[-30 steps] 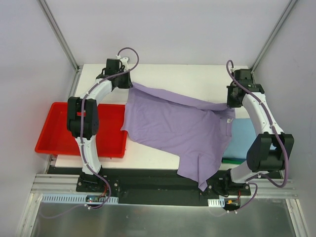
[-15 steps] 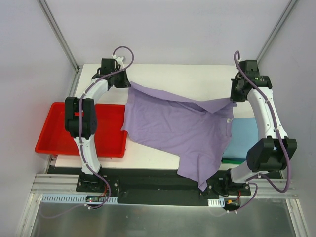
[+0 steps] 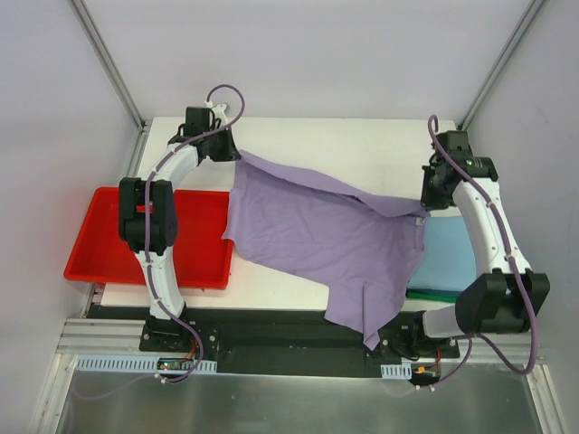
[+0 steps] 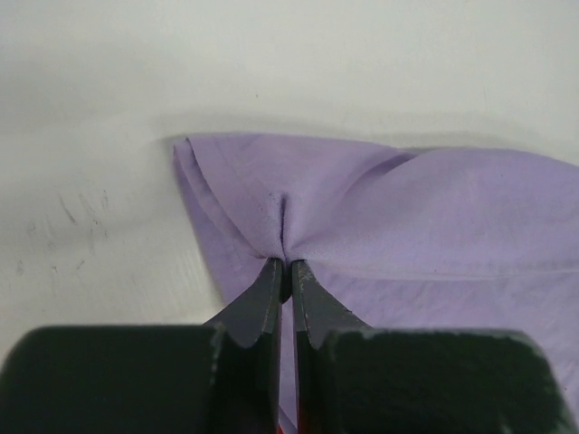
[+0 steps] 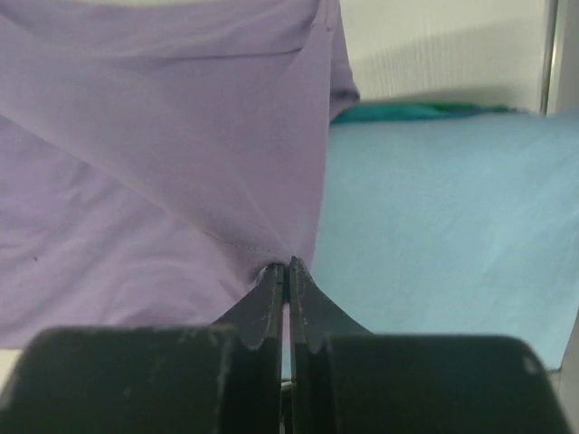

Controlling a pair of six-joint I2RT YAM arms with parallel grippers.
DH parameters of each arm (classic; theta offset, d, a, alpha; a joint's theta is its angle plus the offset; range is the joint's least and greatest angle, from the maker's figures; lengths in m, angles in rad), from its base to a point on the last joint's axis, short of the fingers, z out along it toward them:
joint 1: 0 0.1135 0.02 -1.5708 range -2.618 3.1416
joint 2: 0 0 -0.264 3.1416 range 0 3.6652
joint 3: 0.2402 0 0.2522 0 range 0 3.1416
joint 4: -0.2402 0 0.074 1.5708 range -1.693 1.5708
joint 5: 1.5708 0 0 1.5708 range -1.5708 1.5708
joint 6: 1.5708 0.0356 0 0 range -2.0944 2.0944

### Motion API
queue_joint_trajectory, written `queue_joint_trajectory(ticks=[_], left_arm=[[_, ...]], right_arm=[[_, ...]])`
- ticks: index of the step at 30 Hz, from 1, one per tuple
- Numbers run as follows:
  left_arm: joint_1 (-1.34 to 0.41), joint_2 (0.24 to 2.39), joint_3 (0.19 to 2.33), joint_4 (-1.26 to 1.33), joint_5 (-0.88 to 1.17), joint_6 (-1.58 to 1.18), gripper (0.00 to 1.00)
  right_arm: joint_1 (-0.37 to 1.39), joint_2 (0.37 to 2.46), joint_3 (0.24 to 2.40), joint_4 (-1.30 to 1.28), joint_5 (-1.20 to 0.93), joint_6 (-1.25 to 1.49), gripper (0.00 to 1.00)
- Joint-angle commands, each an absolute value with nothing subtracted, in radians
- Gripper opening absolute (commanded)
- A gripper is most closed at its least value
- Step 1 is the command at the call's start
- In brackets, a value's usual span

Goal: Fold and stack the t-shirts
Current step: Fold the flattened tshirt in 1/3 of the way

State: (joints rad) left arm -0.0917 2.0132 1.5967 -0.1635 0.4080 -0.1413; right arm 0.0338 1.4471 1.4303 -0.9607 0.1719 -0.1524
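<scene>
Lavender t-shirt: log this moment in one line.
lavender t-shirt: spread on table | left gripper: shut on it | right gripper: shut on it | light blue t-shirt: at right

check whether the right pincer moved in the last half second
Yes. The right pincer has come back from the table's far edge toward the light blue t-shirt, shut on the lavender t-shirt.

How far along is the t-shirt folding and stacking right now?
Done: the light blue cloth t-shirt lies flat on the dark green t-shirt. In hand: the left gripper and right gripper pinch the far edge of the unfolded lavender purple t-shirt. Left: fold it, stack it on top.
</scene>
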Motion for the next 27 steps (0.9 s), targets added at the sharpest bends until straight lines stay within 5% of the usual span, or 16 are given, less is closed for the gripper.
queue_joint_trajectory(ticks=[1,6,10,12,16,19,27], left_arm=[[-0.091,1.962,1.539,-0.183,0.396,-0.153,0.0],[-0.091,1.948,1.488,-0.193,0.36,-0.146,0.01],[-0.091,1.941,1.508,-0.204,0.394,-0.149,0.29],[-0.091,1.927,1.517,-0.204,0.413,-0.153,0.57],[-0.091,1.907,1.551,-0.206,0.451,-0.163,0.99],[-0.094,1.91,1.594,-0.204,0.491,-0.186,0.99],[-0.138,2.049,1.726,-0.21,0.64,-0.23,0.99]], right_arm=[[0.049,1.289,1.295,-0.982,0.178,-0.083,0.01],[0.061,1.189,1.088,-0.924,0.147,-0.045,0.08],[0.064,1.161,1.049,-0.871,0.086,-0.058,0.28],[0.064,1.151,1.069,-0.858,0.057,-0.074,0.62],[0.064,1.135,1.13,-0.799,0.031,-0.101,0.85],[0.064,1.17,1.187,-0.769,0.046,-0.115,0.99],[0.014,1.535,1.428,-0.825,0.189,-0.123,0.97]])
